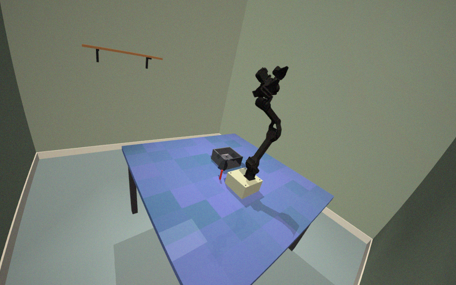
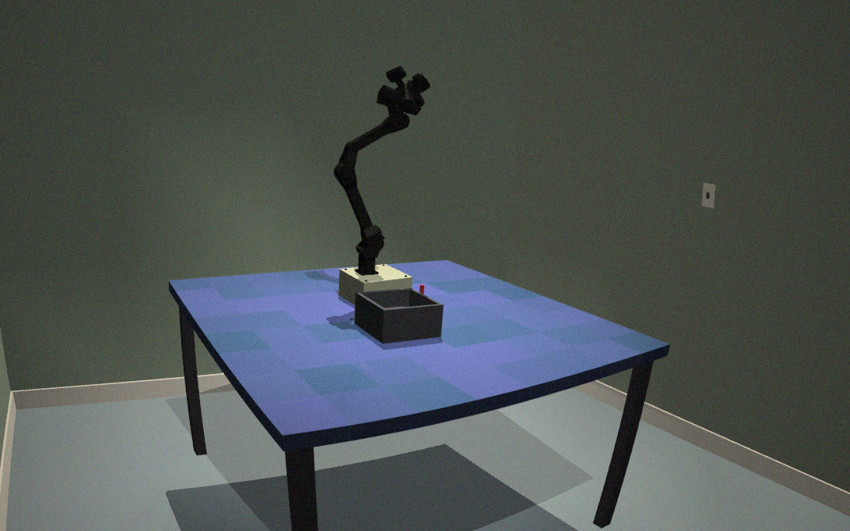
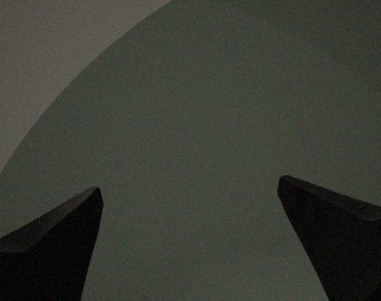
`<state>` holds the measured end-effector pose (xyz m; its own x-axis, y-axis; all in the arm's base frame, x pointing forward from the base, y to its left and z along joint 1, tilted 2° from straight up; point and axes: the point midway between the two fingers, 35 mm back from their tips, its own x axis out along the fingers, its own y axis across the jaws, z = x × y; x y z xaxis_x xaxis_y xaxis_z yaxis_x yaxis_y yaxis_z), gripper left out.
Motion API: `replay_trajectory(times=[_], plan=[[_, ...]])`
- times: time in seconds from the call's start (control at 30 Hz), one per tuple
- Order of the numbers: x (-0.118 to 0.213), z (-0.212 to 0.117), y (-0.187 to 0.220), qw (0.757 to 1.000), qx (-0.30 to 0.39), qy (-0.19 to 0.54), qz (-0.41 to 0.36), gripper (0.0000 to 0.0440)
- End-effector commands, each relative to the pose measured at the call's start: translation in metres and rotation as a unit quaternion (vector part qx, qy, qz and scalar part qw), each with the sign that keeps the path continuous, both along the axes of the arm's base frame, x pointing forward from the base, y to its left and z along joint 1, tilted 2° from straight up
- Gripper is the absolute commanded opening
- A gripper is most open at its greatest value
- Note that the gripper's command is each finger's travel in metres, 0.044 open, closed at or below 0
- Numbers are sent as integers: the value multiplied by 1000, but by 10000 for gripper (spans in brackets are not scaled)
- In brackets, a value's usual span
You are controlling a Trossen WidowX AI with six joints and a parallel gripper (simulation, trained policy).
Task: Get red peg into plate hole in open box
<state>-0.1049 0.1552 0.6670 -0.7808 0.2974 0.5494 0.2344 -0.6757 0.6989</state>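
The red peg (image 1: 221,174) (image 2: 422,289) stands, apparently upright, on the table, close to the box and the arm's base. The open dark box (image 1: 218,159) (image 2: 412,325) stands just beyond it. A pale plate (image 1: 227,156) shows inside the box in the top view; its hole is too small to make out clearly. My gripper (image 3: 193,191) is open and empty, its black fingers wide apart in the wrist view. In the top and exterior views it is high above the table, far from the peg and box. Neither peg nor box shows in the wrist view.
The arm rises from a cream base block (image 1: 242,184) (image 2: 382,275) on the blue patchwork table (image 1: 194,191) (image 2: 514,349). The box is close to this block. Walls surround the table, and an orange rail (image 1: 121,52) is on one wall.
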Motion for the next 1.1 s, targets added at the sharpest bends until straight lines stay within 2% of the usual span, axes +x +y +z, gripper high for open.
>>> replay_trajectory(times=[0.0,0.27,0.53,0.8,1.07], plan=[[17,-5,25,998,-25,25,-54,440],[64,-23,73,979,-81,72,-175,440],[117,-51,107,940,-136,107,-295,440],[173,-89,128,883,-194,130,-407,440],[227,-137,134,810,-262,144,-505,440]])
